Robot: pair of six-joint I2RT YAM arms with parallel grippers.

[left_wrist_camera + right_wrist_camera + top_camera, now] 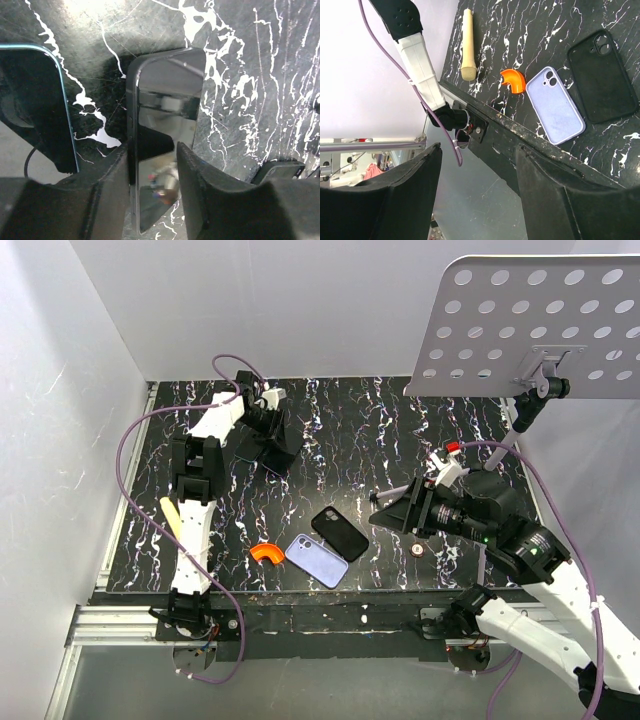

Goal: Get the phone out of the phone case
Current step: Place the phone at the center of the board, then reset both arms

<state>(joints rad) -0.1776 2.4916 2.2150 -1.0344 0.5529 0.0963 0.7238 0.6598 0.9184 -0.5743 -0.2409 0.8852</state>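
A black surface (380,430) veined with white fills the overhead view. At its near edge, lower centre of the frame, a lilac phone case (317,560) lies open side up, its camera cutout showing. A black phone case (340,533) lies just beside it on the upper right, also open side up. Neither one has a phone inside. A small orange curved piece (267,553) sits just left of the lilac case. A cream stick (172,518) lies farther left, by the left arm.

To the right of the cases, the right gripper (479,155) hangs above the surface with its jaws spread wide and nothing between them.

Farther back, at the upper left of the surface, the left gripper (152,147) is partly open over a phone (165,100). In the left wrist view the phone fills the centre of the frame, with a glossy dark screen and a dark rim. One finger is at the left long side, the other over the screen. Whether that rim is a case cannot be told. A second dark phone with a blue edge (35,95) lies to its left.

A white perforated plate (540,320) stands at the upper right.
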